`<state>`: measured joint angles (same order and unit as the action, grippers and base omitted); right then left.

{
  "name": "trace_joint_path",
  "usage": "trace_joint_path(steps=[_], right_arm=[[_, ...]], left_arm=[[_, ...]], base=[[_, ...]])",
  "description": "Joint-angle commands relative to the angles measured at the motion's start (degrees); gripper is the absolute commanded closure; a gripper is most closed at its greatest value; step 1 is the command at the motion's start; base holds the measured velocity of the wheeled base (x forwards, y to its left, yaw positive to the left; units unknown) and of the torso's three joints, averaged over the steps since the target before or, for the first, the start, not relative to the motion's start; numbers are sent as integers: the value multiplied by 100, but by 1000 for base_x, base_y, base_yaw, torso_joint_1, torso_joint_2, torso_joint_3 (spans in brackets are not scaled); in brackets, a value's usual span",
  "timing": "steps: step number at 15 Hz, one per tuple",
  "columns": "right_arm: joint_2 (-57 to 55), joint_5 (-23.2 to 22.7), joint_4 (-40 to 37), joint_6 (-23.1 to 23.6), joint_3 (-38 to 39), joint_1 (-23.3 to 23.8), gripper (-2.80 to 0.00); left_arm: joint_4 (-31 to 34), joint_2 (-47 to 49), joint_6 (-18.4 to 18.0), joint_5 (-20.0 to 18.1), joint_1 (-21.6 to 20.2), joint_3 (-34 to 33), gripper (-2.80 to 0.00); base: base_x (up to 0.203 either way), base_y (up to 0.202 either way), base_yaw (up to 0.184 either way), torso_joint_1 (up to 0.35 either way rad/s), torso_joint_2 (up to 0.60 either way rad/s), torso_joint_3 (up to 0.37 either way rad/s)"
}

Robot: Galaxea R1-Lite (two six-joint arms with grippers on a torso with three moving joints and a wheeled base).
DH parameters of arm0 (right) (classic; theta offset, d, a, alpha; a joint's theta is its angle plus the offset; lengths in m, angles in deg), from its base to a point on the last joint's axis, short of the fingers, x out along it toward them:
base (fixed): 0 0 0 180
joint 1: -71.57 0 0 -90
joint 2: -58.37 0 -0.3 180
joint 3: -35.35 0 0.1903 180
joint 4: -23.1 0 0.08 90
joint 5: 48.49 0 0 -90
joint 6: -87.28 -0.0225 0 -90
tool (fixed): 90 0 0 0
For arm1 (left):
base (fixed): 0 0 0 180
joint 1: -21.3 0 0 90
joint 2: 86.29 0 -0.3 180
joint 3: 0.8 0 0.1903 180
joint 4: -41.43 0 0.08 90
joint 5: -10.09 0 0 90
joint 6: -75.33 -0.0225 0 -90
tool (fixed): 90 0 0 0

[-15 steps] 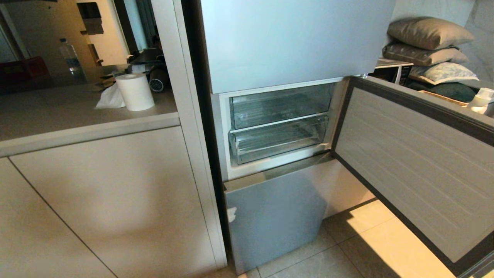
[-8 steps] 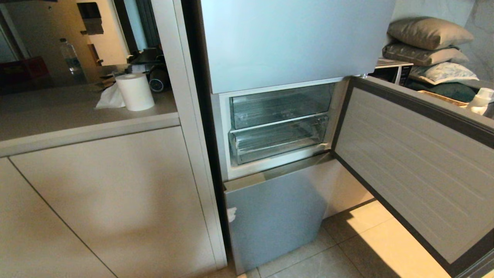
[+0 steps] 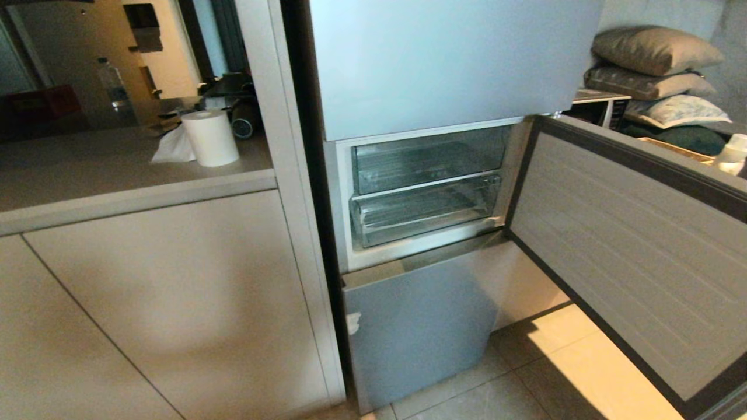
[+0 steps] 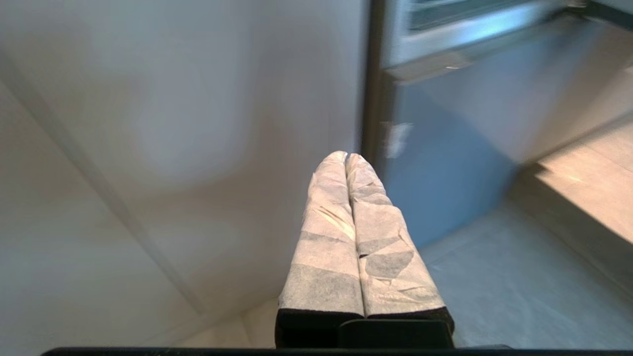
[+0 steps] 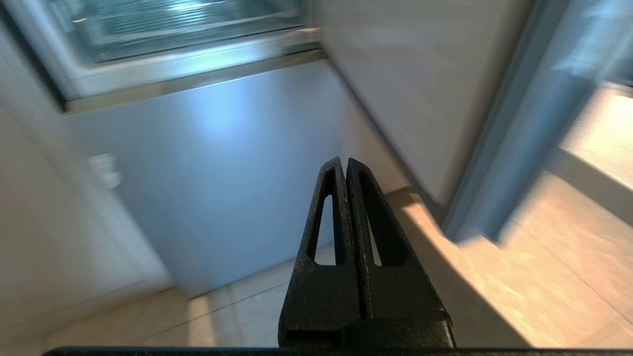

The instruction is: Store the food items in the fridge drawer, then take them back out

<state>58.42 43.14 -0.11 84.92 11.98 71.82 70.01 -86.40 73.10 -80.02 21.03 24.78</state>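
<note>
Fridge middle compartment open, door [image 3: 630,251] swung out to the right. Two clear drawers inside, upper drawer [image 3: 429,158] above lower drawer [image 3: 423,211], both pushed in. Paper roll [image 3: 210,139] upright on the surface [image 3: 117,169] at left, bottle [image 3: 117,90] behind. Pillows [image 3: 653,70] stacked at far right.

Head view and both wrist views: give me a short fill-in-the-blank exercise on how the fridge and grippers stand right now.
1. The middle fridge door stands ____.
2. Both clear drawers are pushed ____.
3. The fingers of the left gripper and the right gripper are ____.
4. A white paper roll stands on the ____.

Missing words: open; in; shut; counter
</note>
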Motion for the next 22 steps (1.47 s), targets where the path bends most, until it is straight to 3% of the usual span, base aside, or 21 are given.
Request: trace_joint_path(steps=[1, 3, 13, 22], right_arm=[[-5, 4, 2, -10, 0, 2, 0], [-5, 4, 2, -10, 0, 2, 0], [-5, 4, 2, -10, 0, 2, 0], [-5, 4, 2, -10, 0, 2, 0]], left_arm=[[-2, 2, 11, 20, -6, -3, 0], [-5, 2, 215, 37, 0, -1, 0], [-4, 2, 212, 37, 0, -1, 0], [-11, 2, 214, 37, -4, -1, 0]], base=[[4, -8, 139, 3, 7, 2], [0, -6, 175, 2, 2, 4], [1, -7, 165, 1, 2, 3], [0, 0, 6, -128, 265, 131]])
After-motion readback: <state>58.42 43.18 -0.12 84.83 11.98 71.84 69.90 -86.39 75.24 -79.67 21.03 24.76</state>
